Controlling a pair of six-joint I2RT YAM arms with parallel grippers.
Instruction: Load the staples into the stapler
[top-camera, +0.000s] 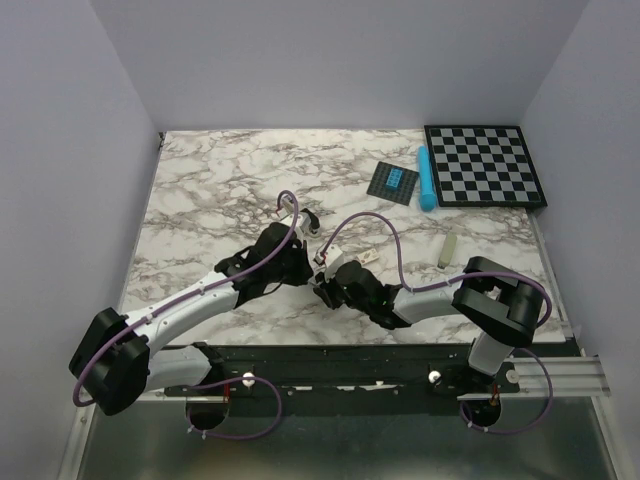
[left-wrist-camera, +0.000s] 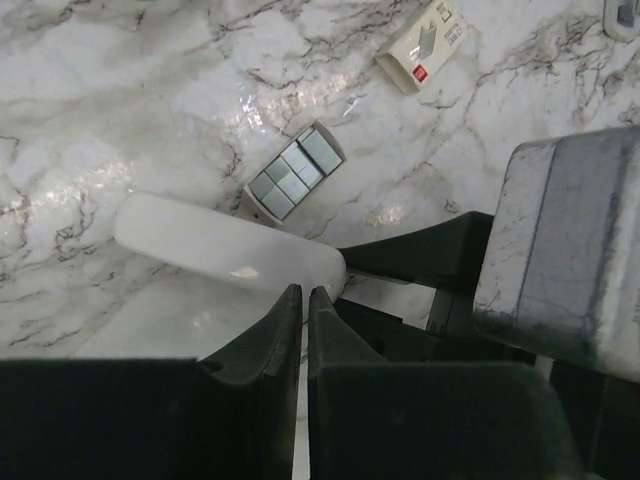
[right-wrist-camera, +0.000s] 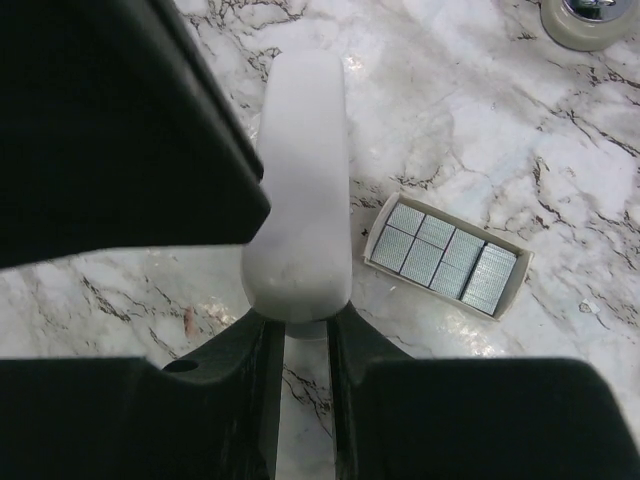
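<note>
The right gripper's (right-wrist-camera: 305, 335) jaws clamp one white stapler (right-wrist-camera: 298, 190); the left gripper's (left-wrist-camera: 304, 300) jaws are nearly closed on nothing. Beside it, one tray (right-wrist-camera: 447, 254) holds seven staple strips.

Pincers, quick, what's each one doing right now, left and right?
Left pincer: nearly closed, nothing visibly between its fingers, tips beside the white oblong block.
Right pincer: closed on the white oblong block's end.

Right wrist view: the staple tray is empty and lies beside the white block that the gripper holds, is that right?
Not quite. The staple tray is not empty: the right wrist view shows silvery staple strips filling it. The rest stands: it lies beside the white block held by the right gripper.
</note>
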